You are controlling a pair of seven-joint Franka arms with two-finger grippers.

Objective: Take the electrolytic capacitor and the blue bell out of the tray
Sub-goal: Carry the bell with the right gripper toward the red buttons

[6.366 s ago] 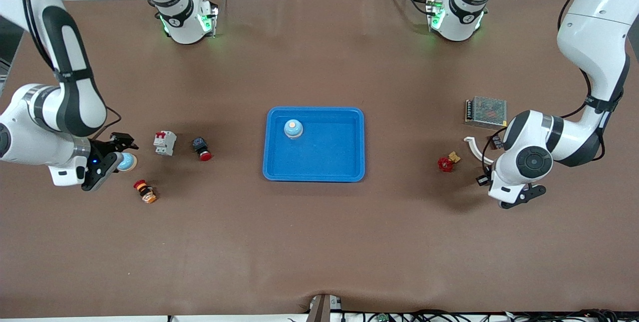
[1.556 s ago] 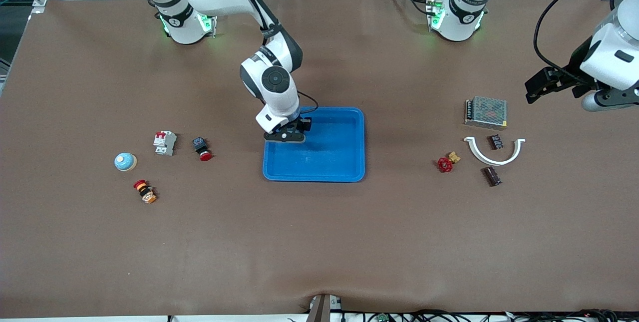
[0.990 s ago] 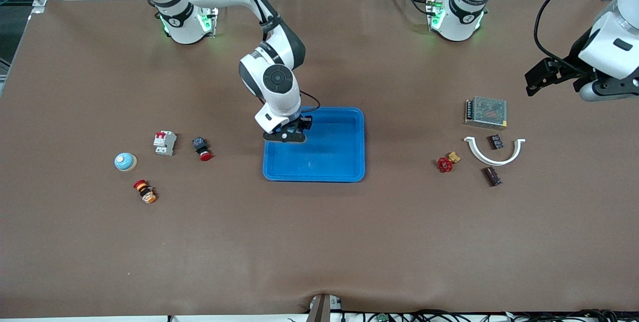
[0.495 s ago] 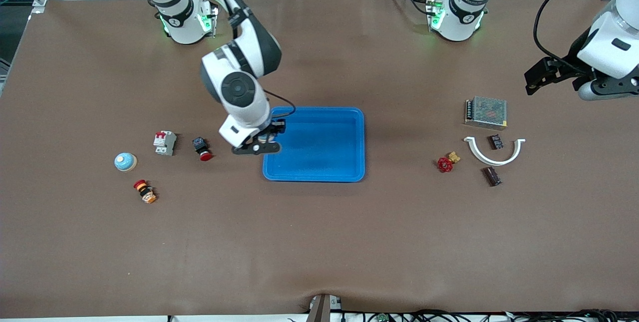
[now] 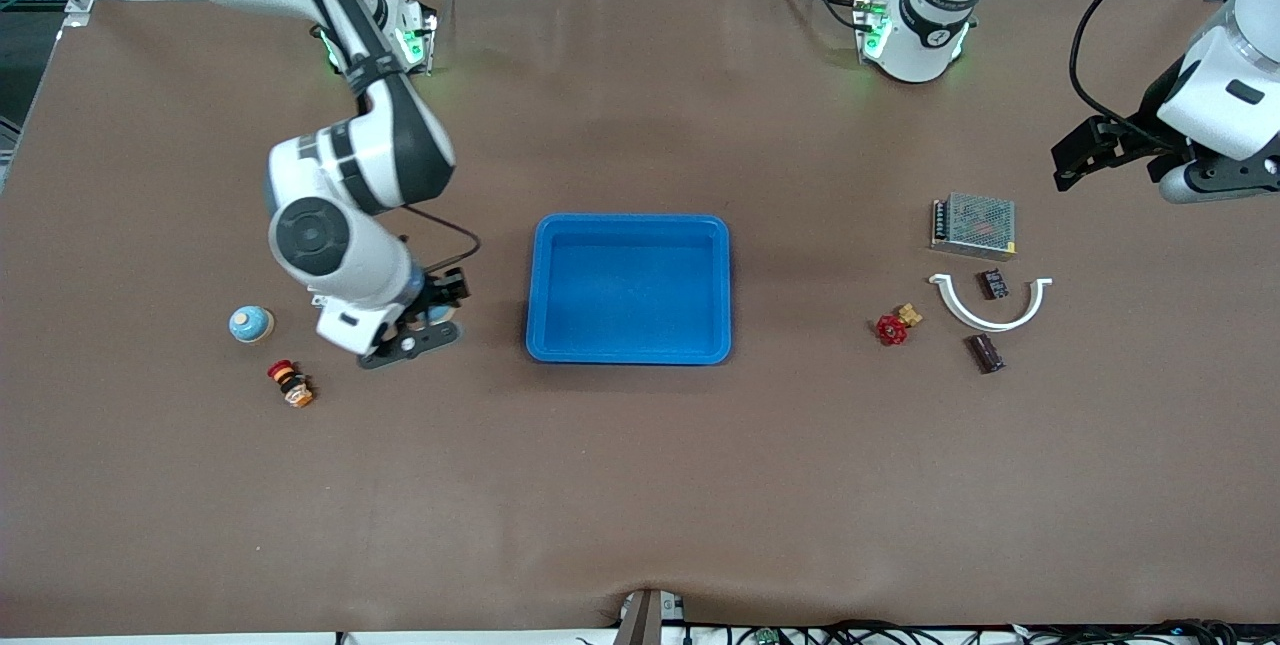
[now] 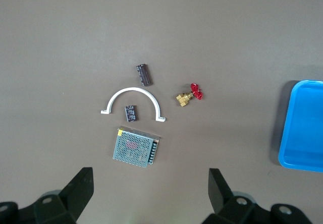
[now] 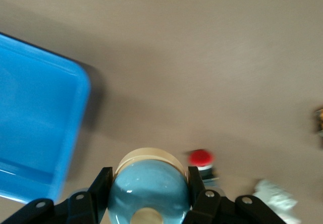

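My right gripper is shut on a blue bell with a tan base; it hangs over the table between the blue tray and a second blue bell that stands near the right arm's end. The tray holds nothing. The capacitor, a dark cylinder, lies on the table near the left arm's end and also shows in the left wrist view. My left gripper is open and empty, high over the table beside the metal power supply.
Near the capacitor lie a white curved bracket, a small black part and a red-handled valve. A red and yellow push button lies near the second bell. A red push button shows under my right gripper.
My right gripper lifted the bell out of the tray and carried it toward the right arm's end of the table. The tray now holds nothing. The left arm moved up.
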